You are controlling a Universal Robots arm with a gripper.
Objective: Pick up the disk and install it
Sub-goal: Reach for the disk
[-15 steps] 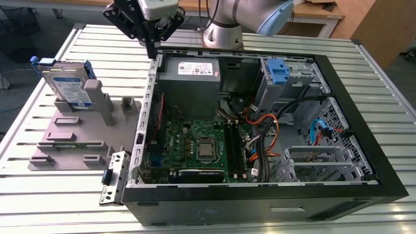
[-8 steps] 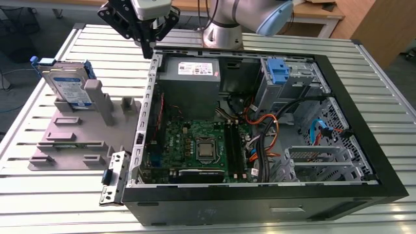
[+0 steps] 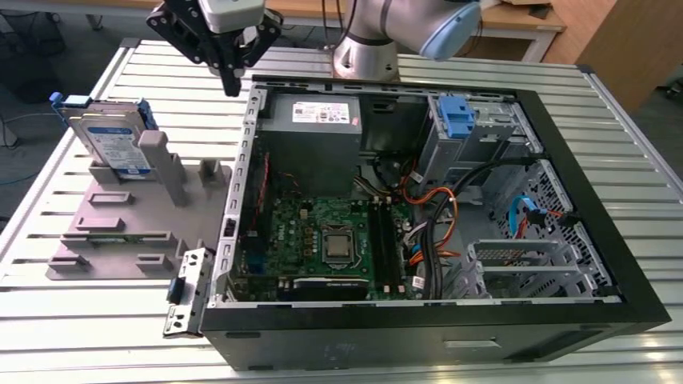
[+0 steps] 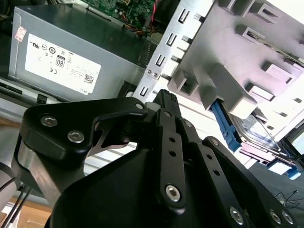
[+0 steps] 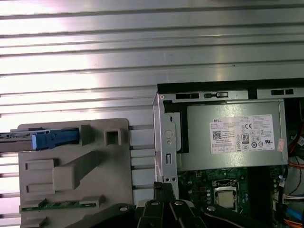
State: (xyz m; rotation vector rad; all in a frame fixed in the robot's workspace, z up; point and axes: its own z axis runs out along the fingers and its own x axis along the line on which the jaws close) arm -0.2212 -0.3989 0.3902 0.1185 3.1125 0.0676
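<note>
The black two-fingered gripper (image 3: 232, 80) is seen hanging above the slatted aluminium table (image 3: 96, 328), just outside a rear corner of the open black computer case (image 3: 427, 340) and near the grey box-shaped power supply (image 3: 320, 112). Its fingers are judged to be drawn together, and nothing is held between them. The flat silver-metal disk (image 3: 110, 136), with its white-and-blue label and blue side rails, is stood on edge in a slot of the grey plastic fixture (image 3: 128, 220), well apart from the gripper, toward the exterior view's left and lower down. In the first wrist view the disk (image 5: 52, 139) is presented edge-on as a thin strip, its upper edge laid parallel to the table's slats. Any grasp is judged to depend on this sideways offset and edge-on lie.
</note>
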